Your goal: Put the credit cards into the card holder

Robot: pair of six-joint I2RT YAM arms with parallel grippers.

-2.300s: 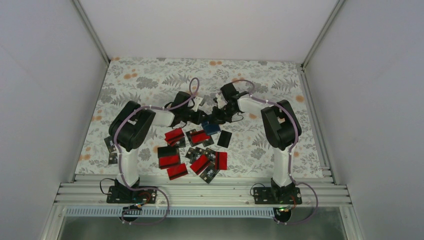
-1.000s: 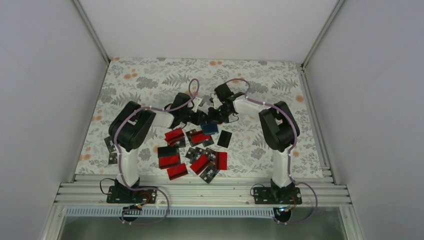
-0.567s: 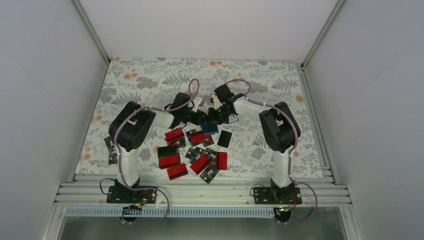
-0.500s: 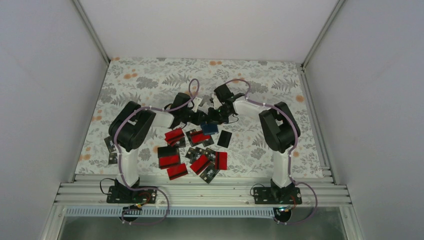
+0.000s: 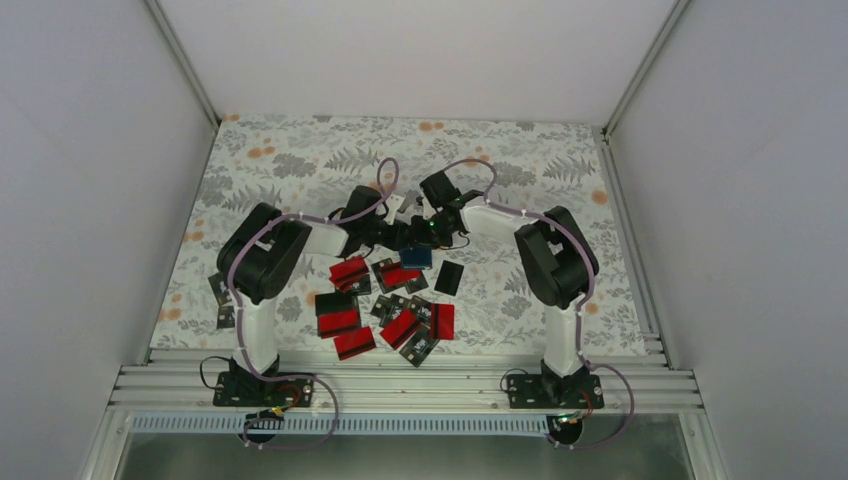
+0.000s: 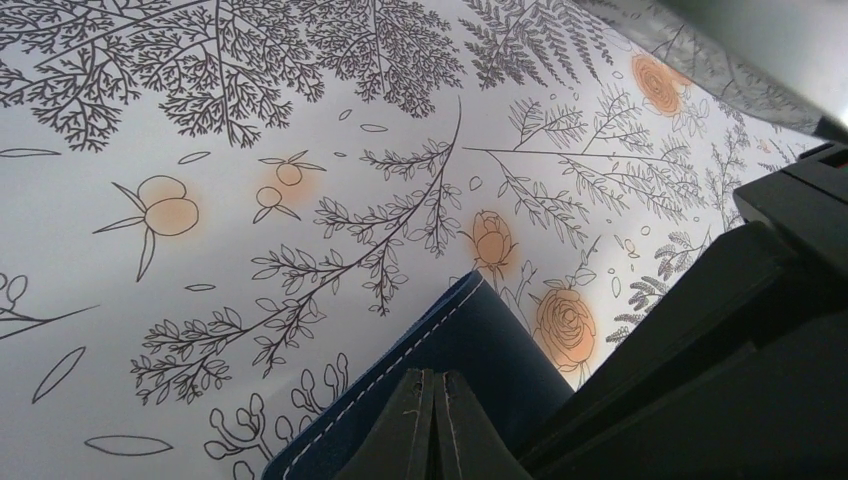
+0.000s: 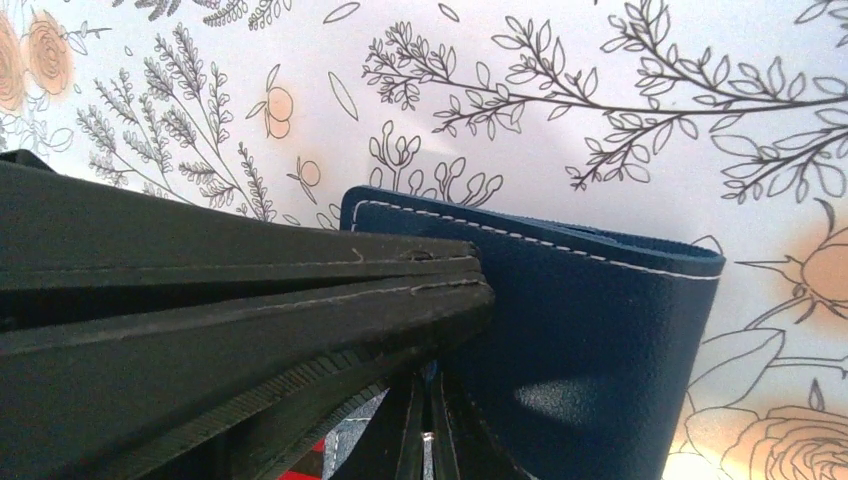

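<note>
The navy card holder (image 5: 417, 256) sits mid-table between my two grippers. My left gripper (image 5: 400, 243) is shut; in the left wrist view its tips (image 6: 432, 385) lie on the holder's stitched cover (image 6: 490, 335), a thin dark layer pinched between them. My right gripper (image 5: 429, 238) is shut on a flap at the holder's lower edge (image 7: 428, 420); the cover (image 7: 590, 330) bends off to the right. The left gripper (image 7: 482, 278) crosses that view. Credit cards, some red (image 5: 349, 268) and some black (image 5: 449, 277), lie spread just nearer to me.
The pile of several cards (image 5: 400, 325) covers the near middle of the floral mat. Two small dark cards (image 5: 222, 300) lie by the mat's left edge. White walls close in the back and both sides. The right gripper's body (image 6: 740, 350) fills the left wrist view's right side.
My right arm has swung left, closer to the left gripper. The card holder has shifted slightly left and turned squarer. The left arm has not moved.
</note>
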